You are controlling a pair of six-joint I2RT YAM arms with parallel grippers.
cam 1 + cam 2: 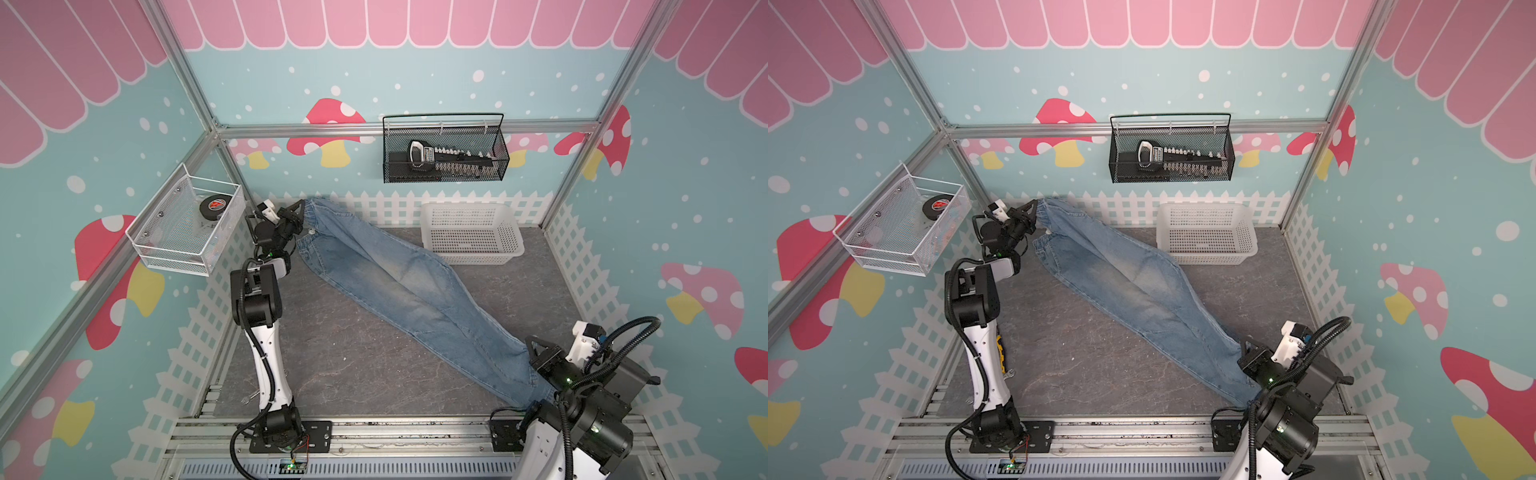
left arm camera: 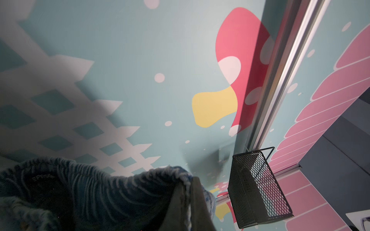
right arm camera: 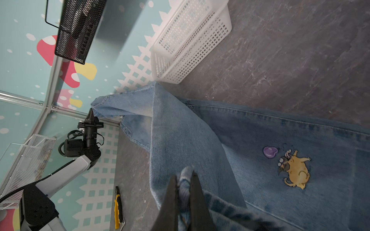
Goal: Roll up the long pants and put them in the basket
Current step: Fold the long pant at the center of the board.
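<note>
The long pants (image 1: 395,282) (image 1: 1133,286) are light blue faded jeans, stretched diagonally over the grey floor from the far left corner to the near right. My left gripper (image 1: 302,202) (image 1: 1035,202) (image 2: 188,180) is shut on the gathered elastic waistband (image 2: 90,190) and holds that end lifted beside the fence wall. My right gripper (image 1: 528,347) (image 1: 1245,351) (image 3: 184,174) is shut on a fold of denim at the hem end. A cartoon patch (image 3: 294,170) shows on the leg beside it. In the right wrist view the left gripper (image 3: 91,113) pinches the far end.
A white plastic basket (image 1: 471,232) stands on the floor at the back right, close to the pants. A black wire basket (image 1: 444,153) with a tool hangs on the back wall. A white mesh basket (image 1: 187,224) hangs on the left wall. A yellow utility knife (image 3: 118,208) lies near the left arm's base.
</note>
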